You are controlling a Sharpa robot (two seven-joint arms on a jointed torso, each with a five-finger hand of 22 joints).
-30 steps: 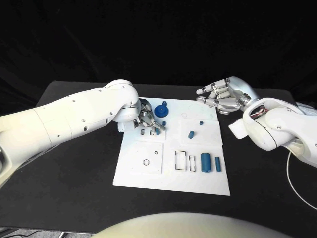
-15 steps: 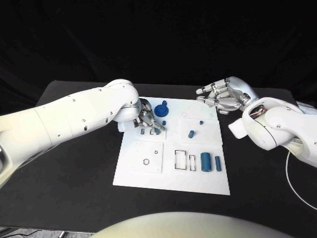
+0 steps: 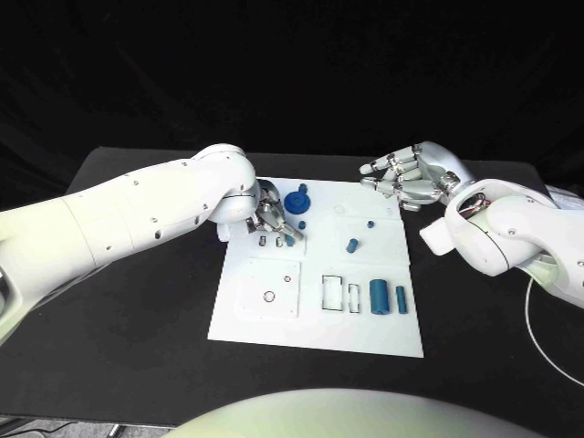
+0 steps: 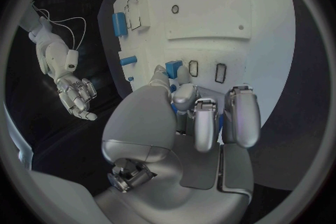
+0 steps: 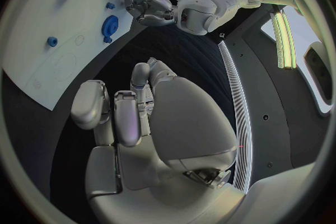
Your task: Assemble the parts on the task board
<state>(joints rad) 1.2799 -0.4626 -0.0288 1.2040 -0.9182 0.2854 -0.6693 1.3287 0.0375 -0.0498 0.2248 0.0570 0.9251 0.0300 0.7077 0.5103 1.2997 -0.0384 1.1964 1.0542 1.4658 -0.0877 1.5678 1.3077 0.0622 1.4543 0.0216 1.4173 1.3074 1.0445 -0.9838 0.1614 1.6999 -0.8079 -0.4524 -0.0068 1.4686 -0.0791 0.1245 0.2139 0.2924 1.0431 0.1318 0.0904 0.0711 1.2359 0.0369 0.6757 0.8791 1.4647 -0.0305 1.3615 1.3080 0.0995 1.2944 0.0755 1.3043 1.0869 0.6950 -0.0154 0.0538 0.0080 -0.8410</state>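
The white task board (image 3: 321, 324) lies mid-table. My left hand (image 3: 274, 219) hovers over its far-left part, fingers curled down. It pinches a small blue part (image 4: 173, 66) between thumb and fingers, right beside two small slots (image 4: 220, 73). A round blue knob (image 3: 298, 201) stands next to that hand. A short blue capsule (image 3: 353, 245) lies mid-board, and a blue cylinder (image 3: 379, 297) and a thin blue bar (image 3: 401, 301) lie near the right edge. My right hand (image 3: 408, 178) hangs beyond the board's far-right corner, fingers curled in, holding nothing.
Black table (image 3: 121, 319) surrounds the board on all sides. Empty rectangular outlines (image 3: 334, 292) and a ring mark (image 3: 268, 297) sit on the board's near half. A white cable (image 3: 536, 315) runs along the table's right side.
My left hand has edged slightly toward the board's far edge with the blue part in it. The right hand has stayed put.
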